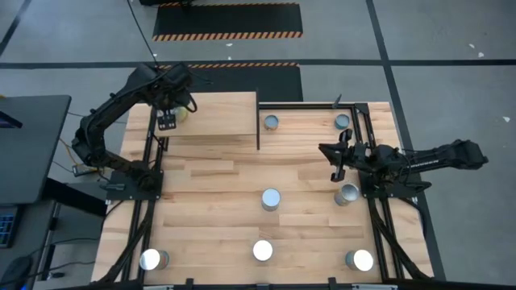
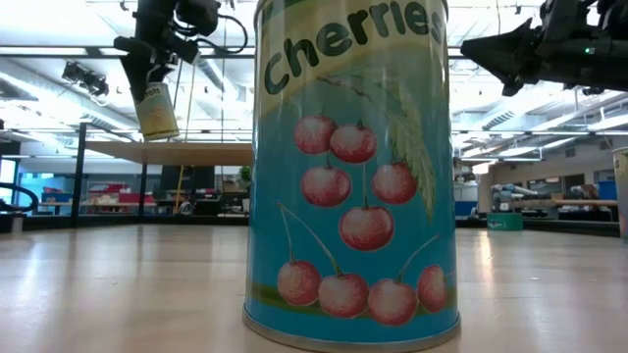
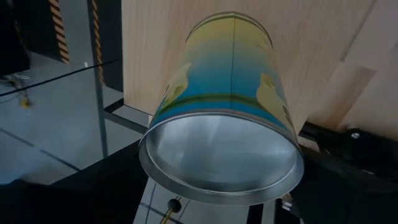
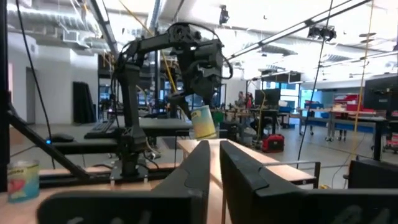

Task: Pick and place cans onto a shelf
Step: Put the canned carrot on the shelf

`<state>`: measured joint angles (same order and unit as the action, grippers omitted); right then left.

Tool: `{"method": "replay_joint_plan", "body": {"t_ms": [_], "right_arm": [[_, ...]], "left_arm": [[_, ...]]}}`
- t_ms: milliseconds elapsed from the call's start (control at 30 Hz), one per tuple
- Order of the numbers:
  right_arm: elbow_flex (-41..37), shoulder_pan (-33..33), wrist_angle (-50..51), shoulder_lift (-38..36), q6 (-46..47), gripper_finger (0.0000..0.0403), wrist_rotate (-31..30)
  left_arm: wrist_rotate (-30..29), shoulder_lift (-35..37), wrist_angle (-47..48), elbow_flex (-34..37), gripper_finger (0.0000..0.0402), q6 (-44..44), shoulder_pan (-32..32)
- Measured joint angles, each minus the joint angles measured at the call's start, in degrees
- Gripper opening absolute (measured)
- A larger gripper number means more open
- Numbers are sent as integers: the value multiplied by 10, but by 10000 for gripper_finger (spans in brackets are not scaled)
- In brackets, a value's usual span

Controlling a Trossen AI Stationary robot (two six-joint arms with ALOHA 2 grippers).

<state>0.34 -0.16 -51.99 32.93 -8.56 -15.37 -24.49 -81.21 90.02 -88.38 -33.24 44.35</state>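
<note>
Above the light wooden shelf (image 1: pixel 211 115) at the table's (image 1: pixel 218 209) far left, the left end effector (image 1: pixel 169 121) grips a yellow-and-blue labelled tin can (image 2: pixel 157 110), tilted, while the right end effector (image 4: pixel 213 163) hovers nearly closed, empty.

Grey concrete floor (image 1: pixel 435 48) marked with hazard-striped mats (image 1: pixel 227 22) (orange and black); beyond, bright ceiling strip lights (image 2: pixel 549 127) over what may be workbenches (image 4: pixel 348 121).
</note>
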Motion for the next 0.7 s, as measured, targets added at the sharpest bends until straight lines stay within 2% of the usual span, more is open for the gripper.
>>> {"method": "replay_joint_plan", "body": {"t_ms": [367,700], "right_arm": [[0,0,-11,6,0,122,-2],[0,0,-11,6,1,150,-2]], "left_arm": [[1,0,0,0,352,38,-16],[-3,0,0,0,353,26,-16]]}}
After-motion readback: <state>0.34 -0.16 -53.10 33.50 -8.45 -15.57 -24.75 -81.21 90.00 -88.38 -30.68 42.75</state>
